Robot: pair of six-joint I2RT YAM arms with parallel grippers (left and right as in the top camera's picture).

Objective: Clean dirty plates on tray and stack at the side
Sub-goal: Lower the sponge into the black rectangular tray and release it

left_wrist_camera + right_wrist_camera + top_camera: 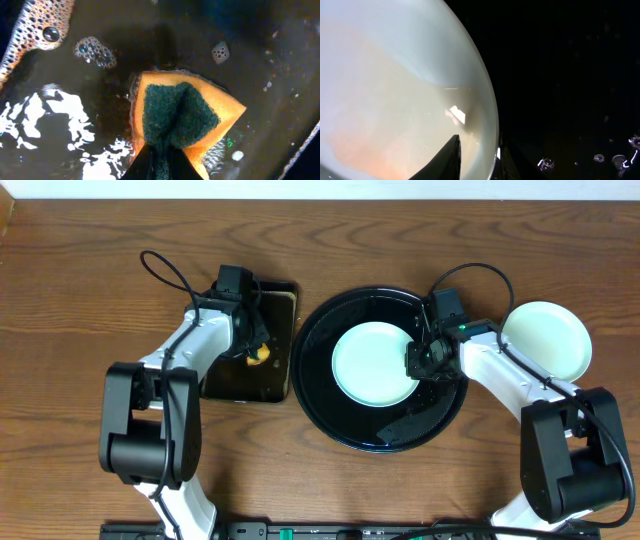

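A light blue plate (370, 365) lies on the large round black tray (400, 425). My right gripper (422, 362) is closing on the plate's right rim. In the right wrist view the fingers (480, 162) straddle the rim of the plate (395, 90), which shows a faint orange tint. The black tray (570, 75) lies beneath. A pale plate (545, 340) sits on the bare wood at the right. A third plate is not in view. My left gripper (257, 352) is shut on an orange sponge (180, 112) with a green scouring face, its fingers (160, 165) pinching it.
The sponge sits low in a smaller rectangular black tray (235, 380) left of the round tray; it holds soapy water with foam (35, 25). Brown wood tabletop (90, 280) surrounds both trays. Water drops (615, 160) lie on the round tray.
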